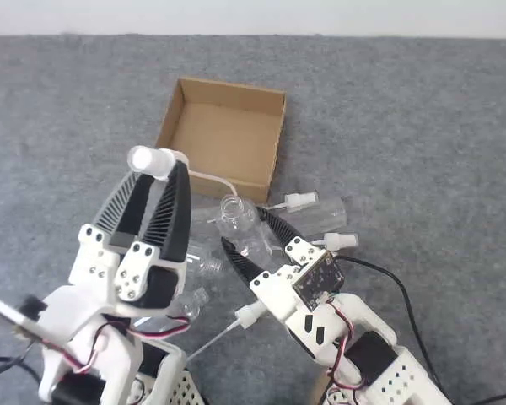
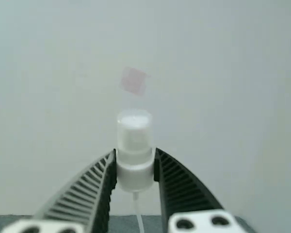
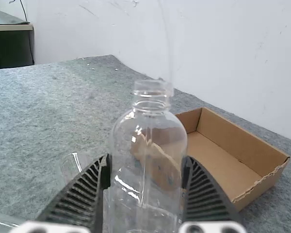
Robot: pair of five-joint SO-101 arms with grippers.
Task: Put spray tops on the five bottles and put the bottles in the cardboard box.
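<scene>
Two grippers each hold something. The left gripper [image 1: 162, 171] is closed partway on a spray top [image 1: 151, 159] with its tube trailing, held up at 8 o'clock of the box [image 1: 228, 139]. The right gripper [image 1: 244, 228] clamps an upright, uncapped bottle [image 1: 234, 211] at 6 o'clock of the box. Loose tops [image 1: 297, 201] and bottles [image 1: 327, 213] lie on the mat [image 1: 422, 110] at 3 o'clock of that bottle.

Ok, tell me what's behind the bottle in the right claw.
Behind the bottle sits the box, open side up. The bottle covers the box's left end, which is glimpsed as a brown smear through the clear plastic.
</scene>
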